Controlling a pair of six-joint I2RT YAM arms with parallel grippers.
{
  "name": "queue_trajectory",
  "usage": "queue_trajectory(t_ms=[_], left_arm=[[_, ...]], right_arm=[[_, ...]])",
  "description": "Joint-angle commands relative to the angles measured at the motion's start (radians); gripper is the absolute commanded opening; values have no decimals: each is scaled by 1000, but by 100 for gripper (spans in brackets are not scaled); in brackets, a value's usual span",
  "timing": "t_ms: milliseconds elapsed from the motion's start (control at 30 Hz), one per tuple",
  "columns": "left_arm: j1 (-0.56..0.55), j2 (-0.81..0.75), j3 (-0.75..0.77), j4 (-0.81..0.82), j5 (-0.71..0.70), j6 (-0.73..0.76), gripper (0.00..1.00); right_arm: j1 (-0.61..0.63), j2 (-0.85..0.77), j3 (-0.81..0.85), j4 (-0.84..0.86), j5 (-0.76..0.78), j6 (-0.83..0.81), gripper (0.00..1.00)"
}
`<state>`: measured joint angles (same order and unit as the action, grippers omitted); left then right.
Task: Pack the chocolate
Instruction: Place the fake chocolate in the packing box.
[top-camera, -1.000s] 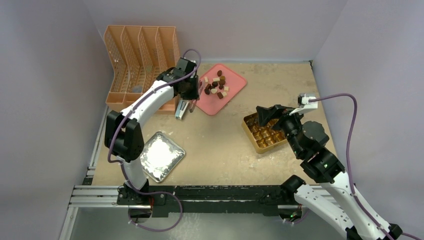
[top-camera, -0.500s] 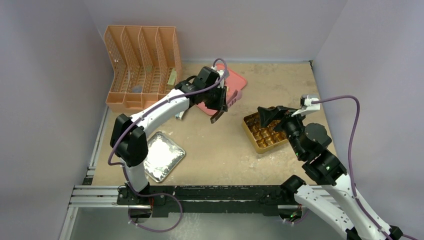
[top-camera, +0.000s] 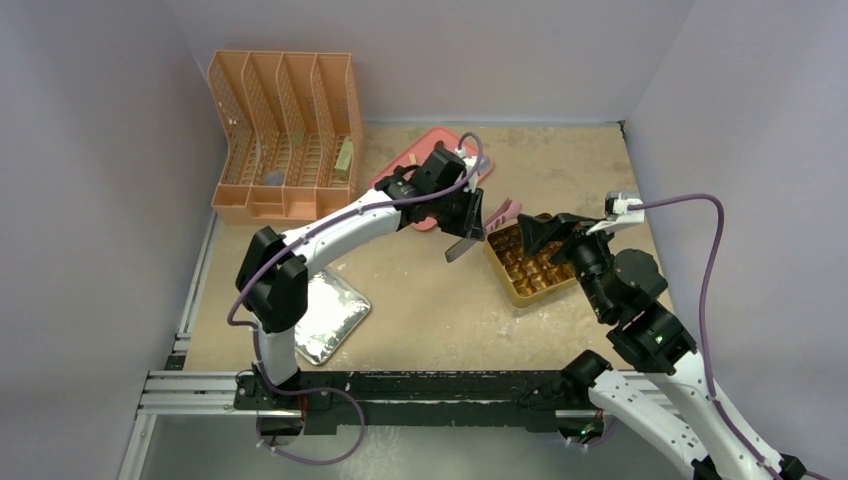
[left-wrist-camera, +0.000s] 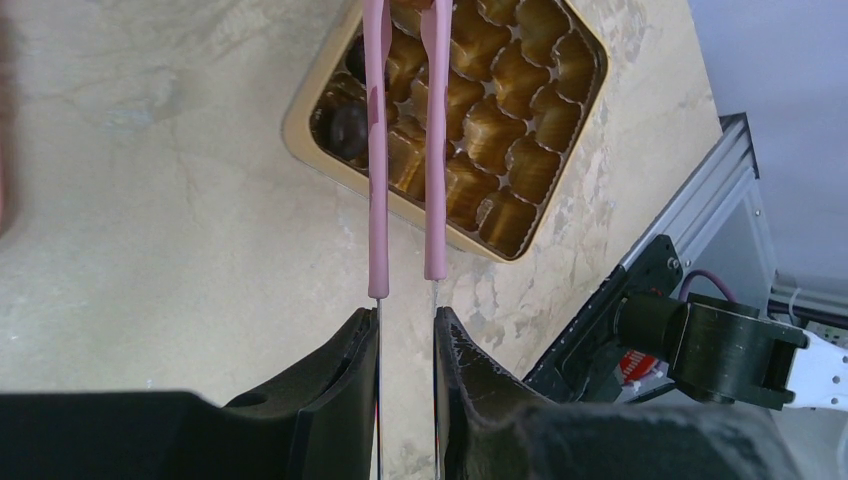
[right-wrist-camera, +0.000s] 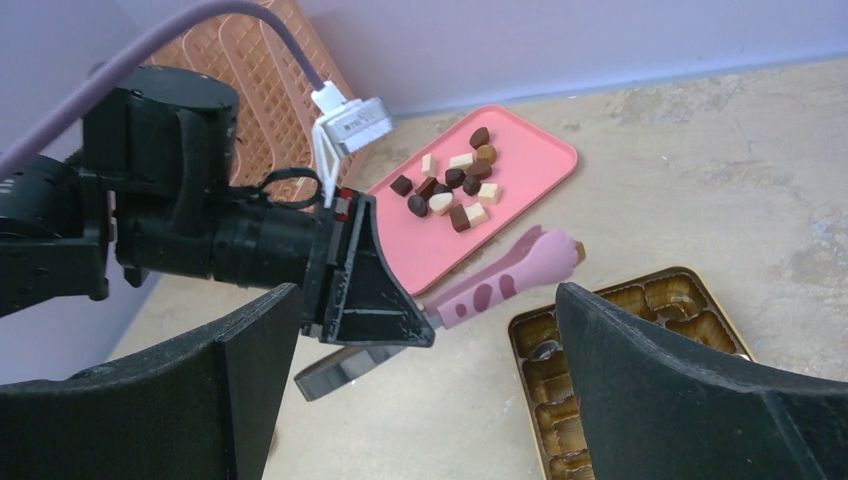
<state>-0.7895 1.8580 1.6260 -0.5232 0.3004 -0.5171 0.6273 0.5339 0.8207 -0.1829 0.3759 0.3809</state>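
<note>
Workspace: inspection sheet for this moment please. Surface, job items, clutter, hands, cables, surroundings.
Surface: beige table, mottled; no spill seen.
Job's things: chocolate loose on the pink tray; two dark pieces in cells at one corner of the gold box, most cells empty.
Clutter: orange file rack back left; foil tray near the left arm's base.
Hands: left hand shut on pink tongs, reaching over the gold box; right hand open, holding nothing.
Cables: purple left cable and right cable arch above the table; no snag seen.
Surroundings: lilac walls; metal rail at the near edge.

Brown chocolate (right-wrist-camera: 455, 178), pink tongs (right-wrist-camera: 520, 268), gold box (left-wrist-camera: 545, 105)
</note>
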Motion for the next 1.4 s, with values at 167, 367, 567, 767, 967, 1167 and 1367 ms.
queue_trajectory(t_ms=[167,367,567,767,967,1167,1367], left_arm=[[-34,71,76,94,60,-31,24],[-43,107,97,91,65,-32,24],[-53,156,141,69,73,-26,26],[-57,181,167,53,73,-17,30],[-57,179,179,30,47,-4,34],[-57,139,180,-7,-27,13,34],[-54,84,183,-67,-181,15,33]], right_arm=[[-2,-9,42,34,15,1,98],[-3,-8,35,37,14,2,98],[-3,-5,34,35,9,1,98],[-2,-8,27,34,10,6,98],[-2,-8,25,34,10,6,98],[-3,-5,21,35,6,9,98],[-3,-5,21,35,5,10,98]])
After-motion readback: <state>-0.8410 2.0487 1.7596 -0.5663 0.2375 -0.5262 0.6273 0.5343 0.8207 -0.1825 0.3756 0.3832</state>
